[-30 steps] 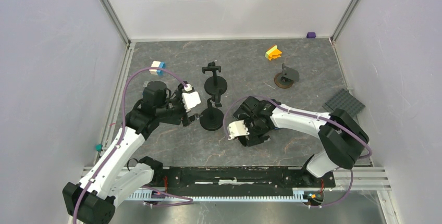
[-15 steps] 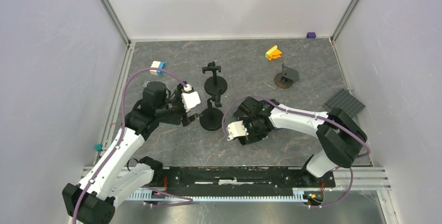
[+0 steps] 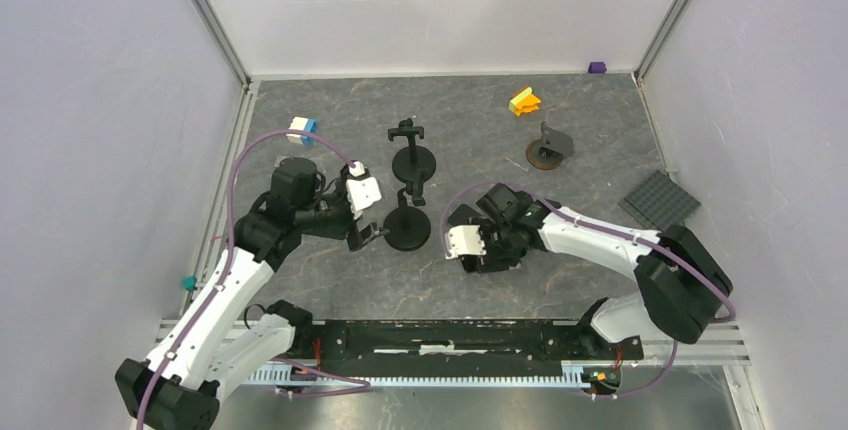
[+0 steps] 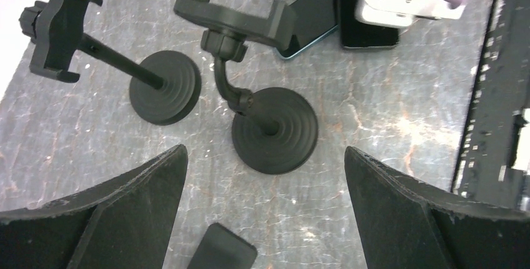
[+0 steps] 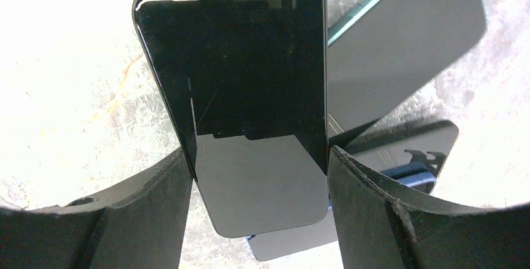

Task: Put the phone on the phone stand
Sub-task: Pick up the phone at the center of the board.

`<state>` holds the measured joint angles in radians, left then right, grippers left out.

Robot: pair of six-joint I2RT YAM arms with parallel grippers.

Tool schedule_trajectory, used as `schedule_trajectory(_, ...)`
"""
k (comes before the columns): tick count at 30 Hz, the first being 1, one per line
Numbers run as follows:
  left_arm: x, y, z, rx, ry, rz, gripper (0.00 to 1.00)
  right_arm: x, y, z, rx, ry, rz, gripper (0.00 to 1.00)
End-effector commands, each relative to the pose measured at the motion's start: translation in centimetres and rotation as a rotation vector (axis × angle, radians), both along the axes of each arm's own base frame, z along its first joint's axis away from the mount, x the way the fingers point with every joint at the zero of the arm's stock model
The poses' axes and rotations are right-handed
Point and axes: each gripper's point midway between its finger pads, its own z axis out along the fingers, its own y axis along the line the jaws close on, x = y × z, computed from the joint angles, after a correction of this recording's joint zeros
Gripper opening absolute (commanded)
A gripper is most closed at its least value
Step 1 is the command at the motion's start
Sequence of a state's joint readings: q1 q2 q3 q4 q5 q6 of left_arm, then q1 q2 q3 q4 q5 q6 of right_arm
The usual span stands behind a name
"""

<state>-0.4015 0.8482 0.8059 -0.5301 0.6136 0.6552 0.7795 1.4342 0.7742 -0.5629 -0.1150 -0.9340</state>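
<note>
Top view: my right gripper [image 3: 487,248] sits just right of the phone stand [image 3: 406,222], and my left gripper [image 3: 368,235] is at its left.

Left wrist: its fingers [image 4: 100,219] are wide apart, and the cradle [image 4: 232,17] is empty and tilted.

Right wrist: the fingers [image 5: 140,213] clamp the long edges of the phone [image 5: 240,94]. I should lift clear of the other phones [image 5: 406,50] beneath, then match the cradle's tilt.
</note>
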Motion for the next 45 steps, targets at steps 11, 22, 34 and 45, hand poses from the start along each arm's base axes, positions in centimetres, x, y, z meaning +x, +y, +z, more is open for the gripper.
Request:
schedule_trajectory(11,-2.6,-4.0,7.7,-0.189,0.137,-0.067,0.96,4.1,2.2,10.0,0.433,-0.146,-0.214,0.16)
schedule_trajectory(22,0.5,-9.8,15.5,-0.419,0.291,-0.023,0.92,7.9,4.2,21.3,0.722,-0.276,-0.305,0.16)
schedule_trajectory(34,7.4,-13.4,16.4,-0.545,0.478,0.212,0.8,9.0,4.9,26.9,0.802,-0.361,-0.279,0.16)
schedule_trajectory(45,7.8,-14.9,13.0,-0.508,0.584,0.24,0.63,8.4,4.5,25.8,0.791,-0.349,-0.283,0.16)
